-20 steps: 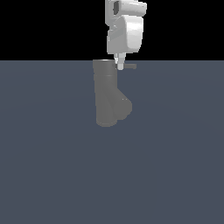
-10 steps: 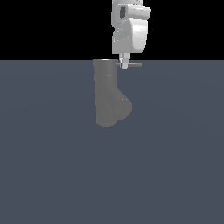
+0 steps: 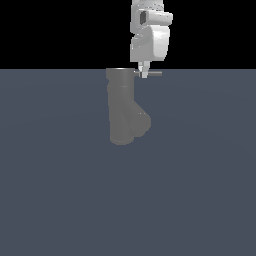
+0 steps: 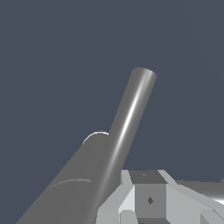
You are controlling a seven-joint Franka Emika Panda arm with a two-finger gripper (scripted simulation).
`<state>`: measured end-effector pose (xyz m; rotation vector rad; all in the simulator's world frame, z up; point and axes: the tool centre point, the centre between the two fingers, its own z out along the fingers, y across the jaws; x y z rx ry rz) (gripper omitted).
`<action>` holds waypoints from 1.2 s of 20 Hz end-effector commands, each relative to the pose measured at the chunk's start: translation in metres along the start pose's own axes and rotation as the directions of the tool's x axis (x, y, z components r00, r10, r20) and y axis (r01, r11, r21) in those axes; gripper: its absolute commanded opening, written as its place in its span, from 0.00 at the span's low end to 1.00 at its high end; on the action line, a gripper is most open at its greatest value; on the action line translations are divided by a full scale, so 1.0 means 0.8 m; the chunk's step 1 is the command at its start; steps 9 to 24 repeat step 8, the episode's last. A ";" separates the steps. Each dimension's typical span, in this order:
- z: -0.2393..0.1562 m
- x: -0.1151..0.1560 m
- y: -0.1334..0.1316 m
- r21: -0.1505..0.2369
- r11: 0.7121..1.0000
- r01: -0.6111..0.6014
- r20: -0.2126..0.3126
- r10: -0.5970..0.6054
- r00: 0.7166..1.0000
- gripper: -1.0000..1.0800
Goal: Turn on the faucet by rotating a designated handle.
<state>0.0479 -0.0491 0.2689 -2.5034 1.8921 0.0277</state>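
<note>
The dull grey faucet (image 3: 121,107) stands upright in the exterior view, its stubby spout (image 3: 141,122) angling off toward the exterior view's right. The thin handle (image 3: 155,73) sticks out sideways from the top rim, toward that same side. My gripper (image 3: 144,72) hangs straight down from the white arm and touches the handle close to the cylinder. In the wrist view the spout (image 4: 131,118) runs long and shiny past the faucet body (image 4: 72,186), beside my gripper (image 4: 151,203) rather than between its fingers. The fingers look pressed together with no gap.
A flat blue-grey floor (image 3: 200,190) spreads around the faucet under a black background. The white arm (image 3: 149,42) rises above the handle.
My gripper has shifted a little toward the exterior view's right along the handle, and the arm above has followed. The handle looks slightly longer now. The faucet body has stayed put.
</note>
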 end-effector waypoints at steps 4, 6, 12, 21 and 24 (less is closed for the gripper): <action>-0.001 0.060 -0.001 0.009 0.998 -0.058 -0.015 0.058 0.998 0.00; -0.002 0.066 -0.005 0.009 0.998 -0.061 -0.015 0.061 0.998 0.00; -0.002 0.069 -0.007 0.009 0.998 -0.062 -0.015 0.063 0.998 0.00; -0.002 0.069 -0.007 0.009 0.998 -0.062 -0.015 0.063 0.998 0.00; -0.002 0.069 -0.007 0.009 0.998 -0.062 -0.015 0.063 0.998 0.00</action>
